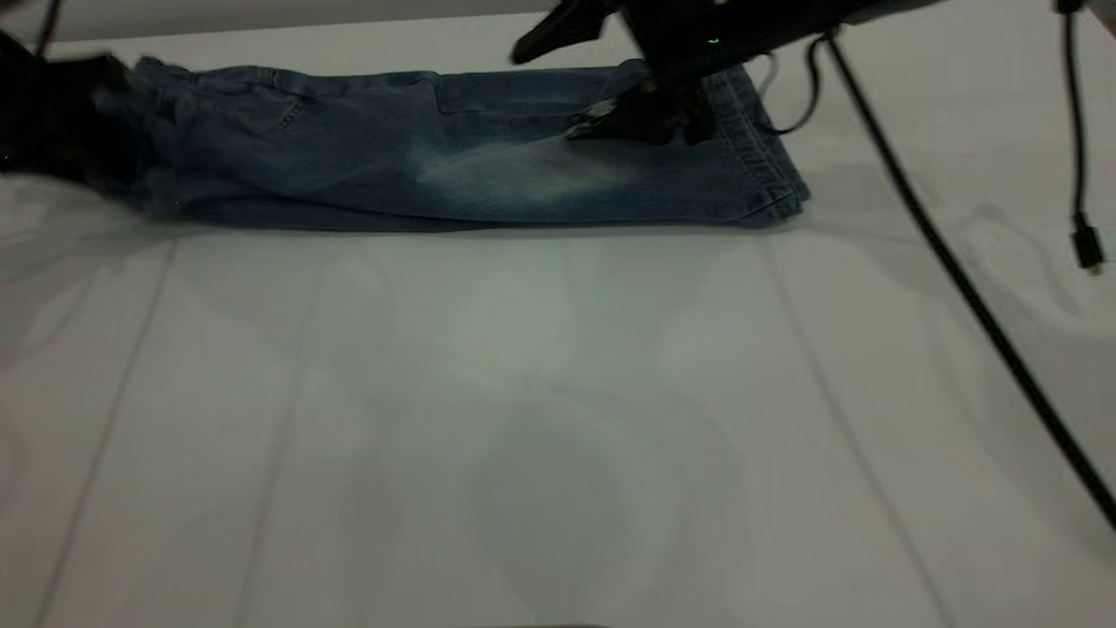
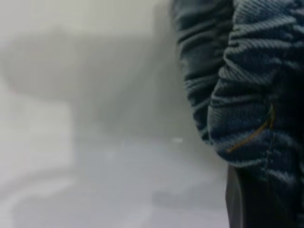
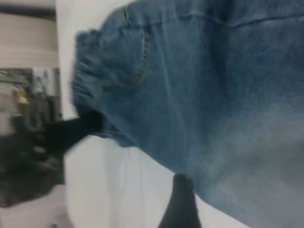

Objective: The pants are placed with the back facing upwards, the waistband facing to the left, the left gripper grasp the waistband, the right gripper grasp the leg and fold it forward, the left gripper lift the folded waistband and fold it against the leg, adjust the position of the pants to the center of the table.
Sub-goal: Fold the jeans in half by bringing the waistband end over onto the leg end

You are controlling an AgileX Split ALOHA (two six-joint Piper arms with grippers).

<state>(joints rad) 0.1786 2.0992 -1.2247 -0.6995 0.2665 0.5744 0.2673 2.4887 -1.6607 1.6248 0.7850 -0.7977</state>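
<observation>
The blue denim pants point(image 1: 418, 166) lie flat across the far part of the white table point(image 1: 523, 392), with the waistband point(image 1: 148, 74) to the left and the hems to the right. My left gripper point(image 1: 61, 113) is shut on the gathered waistband point(image 2: 247, 71); one dark finger point(image 2: 235, 204) shows beside the cloth. My right gripper point(image 1: 610, 118) sits on the leg point(image 1: 540, 174) near its stitched hem and is open. One of its fingers point(image 3: 180, 204) shows at the cloth's edge, the other is over the pants point(image 3: 213, 95). The left gripper point(image 3: 71, 133) also shows far off at the waistband point(image 3: 88, 71).
A thick black cable point(image 1: 959, 279) runs slanting over the right side of the table. A thinner cable with a plug point(image 1: 1088, 244) hangs at the far right. Dark room clutter point(image 3: 23, 142) lies beyond the table's left end.
</observation>
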